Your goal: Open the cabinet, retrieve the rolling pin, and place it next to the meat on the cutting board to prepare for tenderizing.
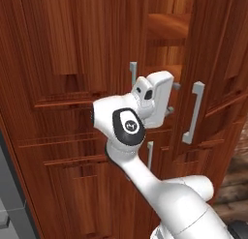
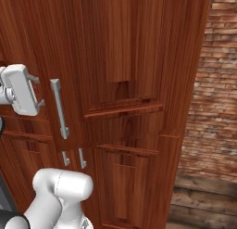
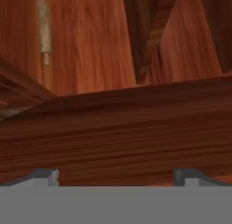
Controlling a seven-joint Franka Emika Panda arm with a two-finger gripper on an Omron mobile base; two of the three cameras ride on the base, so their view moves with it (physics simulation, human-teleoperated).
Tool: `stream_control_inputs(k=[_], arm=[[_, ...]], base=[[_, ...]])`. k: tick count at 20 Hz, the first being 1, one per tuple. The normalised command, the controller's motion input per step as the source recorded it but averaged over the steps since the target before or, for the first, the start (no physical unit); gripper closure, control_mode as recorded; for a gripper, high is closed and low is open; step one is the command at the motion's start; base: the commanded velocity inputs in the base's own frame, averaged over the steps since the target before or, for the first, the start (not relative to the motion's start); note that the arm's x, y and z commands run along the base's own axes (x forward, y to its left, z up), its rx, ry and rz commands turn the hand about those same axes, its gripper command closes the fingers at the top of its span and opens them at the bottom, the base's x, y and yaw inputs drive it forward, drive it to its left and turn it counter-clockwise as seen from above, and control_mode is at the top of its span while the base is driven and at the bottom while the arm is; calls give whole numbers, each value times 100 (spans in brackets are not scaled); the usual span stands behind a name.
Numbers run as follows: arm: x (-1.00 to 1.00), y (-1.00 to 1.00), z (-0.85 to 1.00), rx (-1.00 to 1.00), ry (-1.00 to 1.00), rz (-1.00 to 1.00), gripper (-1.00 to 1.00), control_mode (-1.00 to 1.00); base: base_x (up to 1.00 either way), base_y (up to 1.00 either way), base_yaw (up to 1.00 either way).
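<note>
The tall reddish-brown cabinet [image 1: 72,64] stands right in front of me. Its right door [image 1: 213,49], with a long silver bar handle [image 1: 193,112], is swung partly out, and wooden shelves [image 1: 167,26] show in the gap. My gripper [image 1: 173,98] is open at that gap, beside the door's edge, with nothing between its widely spread fingertips [image 3: 45,175]. In the hand view a slim light-tan rod [image 3: 43,28], likely the rolling pin, lies deep inside, beyond a wooden shelf edge [image 3: 118,128]. The left door's handle [image 1: 133,71] is half hidden behind my hand. The meat and the cutting board are out of view.
Shorter lower doors with short silver handles [image 2: 82,157] sit below the tall doors. A red brick wall [image 2: 217,84] and a wooden floor [image 2: 199,195] lie to the cabinet's right. My own arm [image 1: 145,175] crosses in front of the lower doors.
</note>
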Motion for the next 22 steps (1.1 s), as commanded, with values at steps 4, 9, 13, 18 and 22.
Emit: stream_control_inputs(k=[4, 9, 13, 18, 22], arm=[[-80, -84, -19, 9, -2, -21, -100, -100], [-75, -88, -17, 10, -2, -21, -100, -100], [-62, -97, -14, 12, -4, -20, -100, -100], [-50, -100, -10, 13, -6, -17, -100, -100], [-46, -100, -8, 13, -9, -15, -100, -100]], base=[[0, 0, 0], [0, 0, 0], [0, 0, 0], [0, 0, 0], [0, 0, 0]])
